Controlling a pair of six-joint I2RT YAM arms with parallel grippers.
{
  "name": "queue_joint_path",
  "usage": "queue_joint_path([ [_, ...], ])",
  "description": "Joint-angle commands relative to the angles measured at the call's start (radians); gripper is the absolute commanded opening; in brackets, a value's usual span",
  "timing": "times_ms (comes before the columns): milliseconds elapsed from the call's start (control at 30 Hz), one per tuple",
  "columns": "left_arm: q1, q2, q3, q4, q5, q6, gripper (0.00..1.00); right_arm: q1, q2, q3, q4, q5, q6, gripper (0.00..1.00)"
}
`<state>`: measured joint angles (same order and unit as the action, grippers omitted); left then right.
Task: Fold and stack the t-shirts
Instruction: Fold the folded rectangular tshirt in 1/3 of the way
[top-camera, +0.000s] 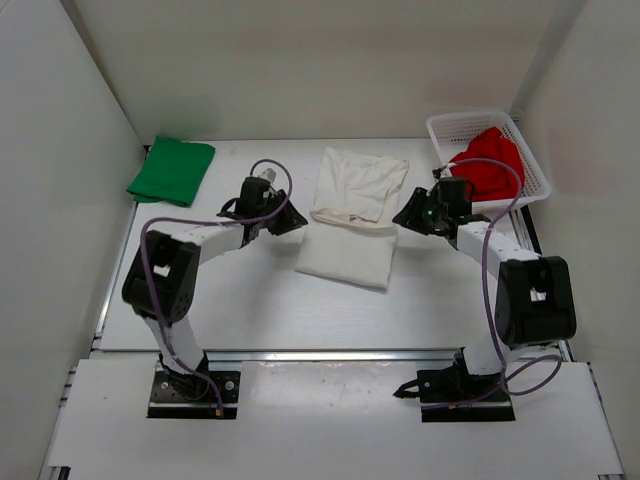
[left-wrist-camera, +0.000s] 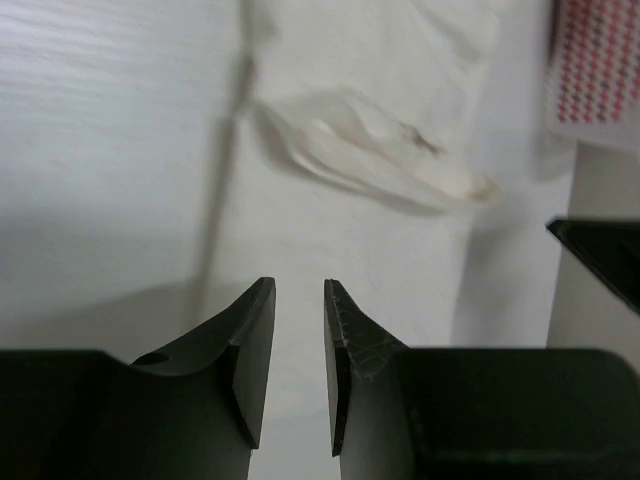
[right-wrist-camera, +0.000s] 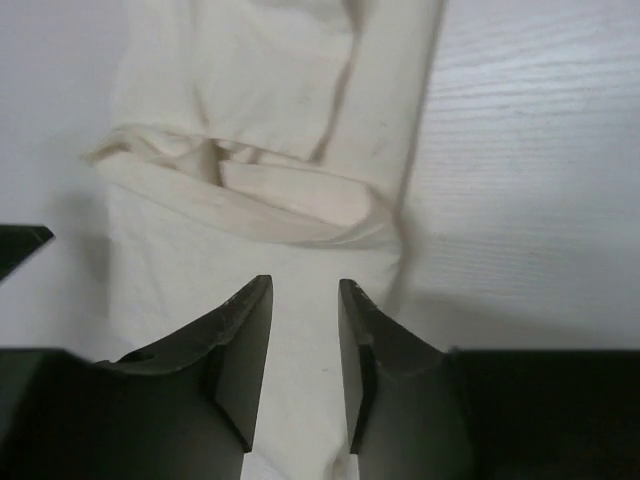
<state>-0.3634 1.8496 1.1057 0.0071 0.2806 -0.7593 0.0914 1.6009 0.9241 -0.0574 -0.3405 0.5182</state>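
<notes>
The white t-shirt (top-camera: 352, 215) lies partly folded mid-table, its upper half spread out behind the lower. My left gripper (top-camera: 291, 220) hovers at its left edge and my right gripper (top-camera: 408, 214) at its right edge. In the left wrist view the left gripper (left-wrist-camera: 299, 290) is open with nothing between its fingers, and the shirt's folded edge (left-wrist-camera: 390, 165) lies ahead. The right gripper (right-wrist-camera: 305, 285) is open over the white cloth (right-wrist-camera: 270, 190), holding nothing. A folded green t-shirt (top-camera: 172, 170) rests at the back left. The red t-shirt (top-camera: 488, 162) lies bunched in the basket.
A white mesh basket (top-camera: 530, 150) stands at the back right corner, just behind the right arm. White walls close in the table on the left, back and right. The right gripper's dark finger (left-wrist-camera: 600, 250) shows at the edge of the left wrist view.
</notes>
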Motion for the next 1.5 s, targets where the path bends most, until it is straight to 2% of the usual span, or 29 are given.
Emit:
queue_joint_path([
  [0, -0.113, -0.168, -0.127, 0.134, -0.032, -0.017, 0.36, 0.080, -0.107, 0.010, 0.007, 0.091, -0.090, 0.29],
  [33, -0.133, -0.188, -0.185, 0.169, -0.046, -0.026, 0.36, 0.109, -0.095, 0.013, 0.008, 0.072, -0.101, 0.22],
  [67, -0.134, -0.179, -0.220, 0.200, -0.034, -0.043, 0.36, 0.138, -0.082, 0.018, 0.007, 0.046, -0.099, 0.08],
  [100, -0.134, -0.150, -0.228, 0.202, -0.023, -0.051, 0.34, 0.177, -0.050, 0.044, -0.004, 0.026, -0.112, 0.00],
  [233, -0.111, -0.078, -0.233, 0.176, 0.031, -0.046, 0.31, 0.269, 0.075, 0.113, 0.001, 0.017, -0.119, 0.00],
  [367, -0.106, -0.108, -0.348, 0.223, 0.034, -0.052, 0.31, 0.320, 0.177, 0.183, -0.001, -0.002, -0.116, 0.00],
  [500, -0.129, -0.173, -0.496, 0.278, 0.040, -0.081, 0.30, 0.303, 0.293, 0.298, -0.022, 0.000, -0.142, 0.00],
  [633, -0.167, -0.231, -0.579, 0.274, 0.032, -0.078, 0.29, 0.262, 0.395, 0.404, -0.054, -0.025, -0.156, 0.00],
  [733, -0.170, -0.331, -0.653, 0.258, 0.022, -0.086, 0.30, 0.243, 0.456, 0.438, -0.068, -0.032, -0.158, 0.00],
  [833, -0.151, -0.415, -0.655, 0.203, 0.019, -0.066, 0.32, 0.222, 0.436, 0.429, -0.068, -0.066, -0.132, 0.00],
  [967, -0.114, -0.529, -0.645, 0.140, 0.028, -0.040, 0.37, 0.226, 0.320, 0.359, -0.052, -0.035, -0.139, 0.00],
  [1033, -0.106, -0.601, -0.644, 0.096, 0.013, -0.022, 0.38, 0.222, 0.193, 0.320, -0.042, -0.006, -0.141, 0.01],
  [1100, -0.109, -0.644, -0.649, 0.064, -0.023, 0.021, 0.40, 0.214, 0.091, 0.212, -0.022, 0.020, -0.115, 0.11],
  [1133, -0.114, -0.670, -0.658, 0.042, -0.043, 0.029, 0.42, 0.206, 0.018, 0.182, 0.000, 0.023, -0.109, 0.13],
  [1200, -0.105, -0.672, -0.679, 0.033, -0.046, 0.043, 0.44, 0.205, -0.086, 0.011, 0.030, 0.017, -0.077, 0.17],
  [1233, -0.100, -0.682, -0.704, 0.034, -0.038, 0.041, 0.44, 0.212, -0.152, -0.037, 0.051, 0.011, -0.064, 0.15],
  [1333, -0.101, -0.687, -0.750, 0.059, -0.024, 0.029, 0.45, 0.251, -0.298, -0.349, 0.181, -0.028, 0.026, 0.05],
  [1400, -0.108, -0.696, -0.770, 0.068, -0.029, 0.028, 0.46, 0.272, -0.347, -0.463, 0.224, -0.011, 0.058, 0.00],
  [1467, -0.109, -0.707, -0.780, 0.070, -0.038, 0.025, 0.47, 0.262, -0.372, -0.554, 0.273, -0.020, 0.092, 0.00],
])
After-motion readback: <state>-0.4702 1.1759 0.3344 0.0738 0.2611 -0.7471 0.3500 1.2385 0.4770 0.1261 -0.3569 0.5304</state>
